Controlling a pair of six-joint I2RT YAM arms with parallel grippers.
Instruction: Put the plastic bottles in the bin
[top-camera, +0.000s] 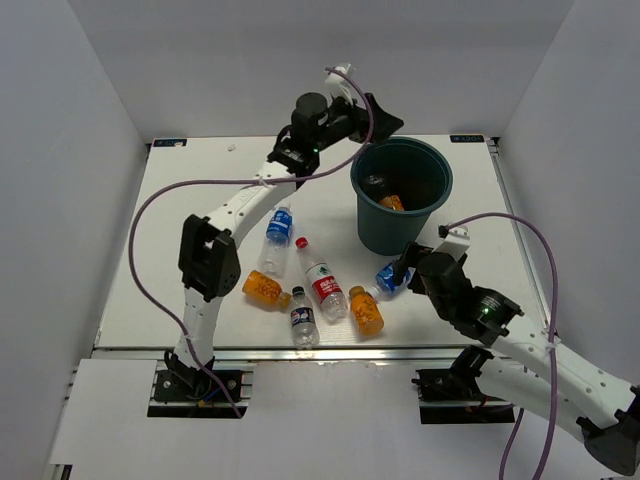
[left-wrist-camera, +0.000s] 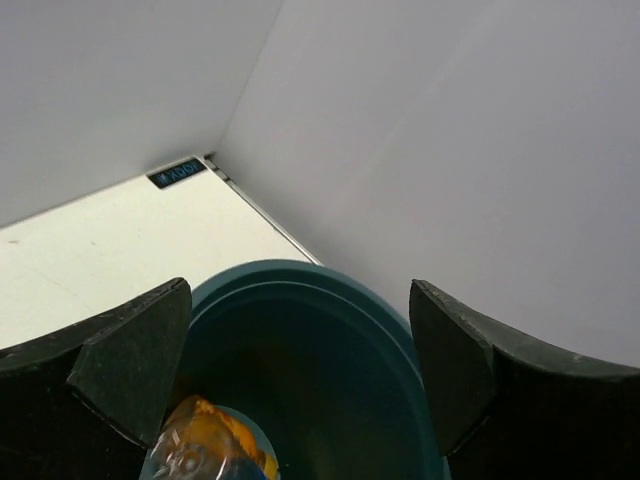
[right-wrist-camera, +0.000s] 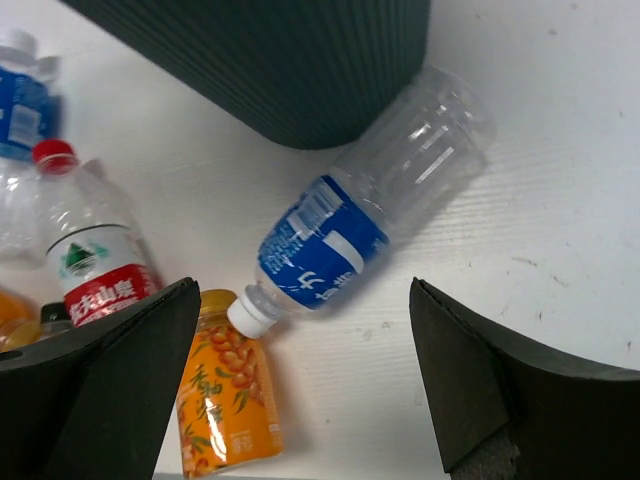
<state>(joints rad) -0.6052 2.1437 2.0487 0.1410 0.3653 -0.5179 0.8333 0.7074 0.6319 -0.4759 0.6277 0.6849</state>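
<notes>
Right jaws spread wide, empty. Clear blue-label bottle lies on tabletop ahead, between them, just beside bin. Likely light, thin-walled, slick: grip gently across labelled middle. Left jaws spread, over bin mouth.

Overhead cam, 2 wrist cams near bin

bright, even overhead light; soft shadows on the white table; wrist views slightly blurred up close.

Chinese print on red-label bottle, orange bottle, blue-label bottle, none legible
</notes>
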